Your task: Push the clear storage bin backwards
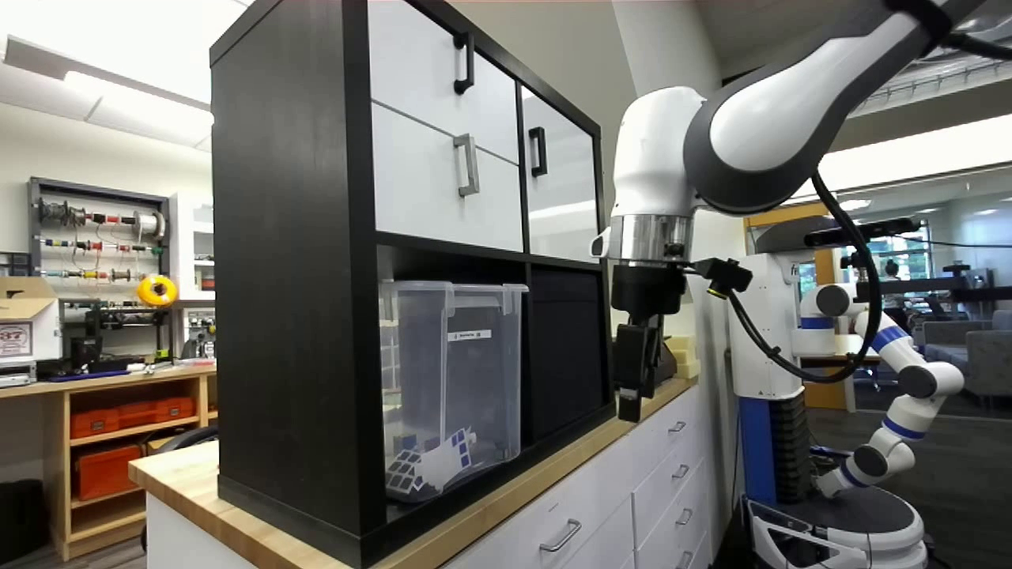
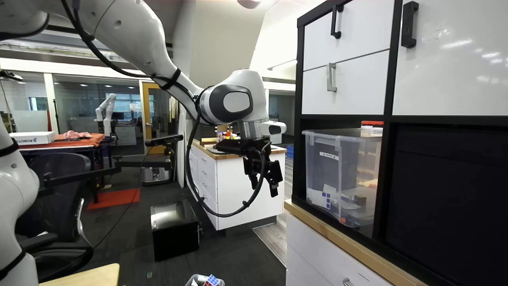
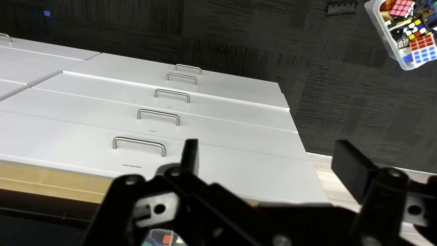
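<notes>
Two black fingers (image 3: 351, 171) stood wide apart in my wrist view, so I had the tool (image 3: 268, 164) released. In both exterior views I saw the arm (image 1: 747, 134) holding it in the air, tips pointing down, apart from the clear storage bin (image 1: 482, 379). That bin stood upright in a lower compartment (image 1: 427, 269) of the black cabinet (image 1: 360, 276), directly under two white drawer fronts (image 1: 419, 170). I made out a small white label (image 1: 470, 336) on it and, low inside through the cloudy plastic, a white piece with blue squares (image 1: 448, 460). The neighbouring compartment (image 1: 565, 356) looked black all over; I could not tell what was in it. The cabinet rested on a wooden desk (image 1: 186, 474). From the wrist I looked across white drawers (image 3: 222, 126) with metal handles (image 3: 158, 112) and a dark carpet (image 3: 239, 34); near that view's upper right corner, a pale tub (image 3: 381, 30) held puzzle cubes (image 3: 423, 48) among other small things.
</notes>
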Action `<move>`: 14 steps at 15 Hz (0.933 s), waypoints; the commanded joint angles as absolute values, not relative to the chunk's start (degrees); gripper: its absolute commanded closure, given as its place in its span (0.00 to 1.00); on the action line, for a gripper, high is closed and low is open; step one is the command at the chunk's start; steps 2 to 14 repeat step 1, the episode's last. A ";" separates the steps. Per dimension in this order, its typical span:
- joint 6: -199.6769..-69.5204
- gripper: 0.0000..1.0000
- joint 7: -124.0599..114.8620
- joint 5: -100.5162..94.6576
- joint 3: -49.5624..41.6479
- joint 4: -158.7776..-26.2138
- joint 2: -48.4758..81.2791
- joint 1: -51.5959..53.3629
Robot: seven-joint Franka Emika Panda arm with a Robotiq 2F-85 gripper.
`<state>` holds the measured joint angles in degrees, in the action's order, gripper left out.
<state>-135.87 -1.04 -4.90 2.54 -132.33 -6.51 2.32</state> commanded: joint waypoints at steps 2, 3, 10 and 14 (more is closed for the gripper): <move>-135.71 0.00 -1.01 -4.85 2.61 -132.80 -7.02 2.26; -135.71 0.00 -1.01 -4.85 2.61 -132.80 -7.02 2.26; -135.71 0.00 -1.01 -4.85 2.61 -132.80 -7.02 2.26; -135.71 0.00 -1.01 -4.85 2.61 -132.80 -7.02 2.26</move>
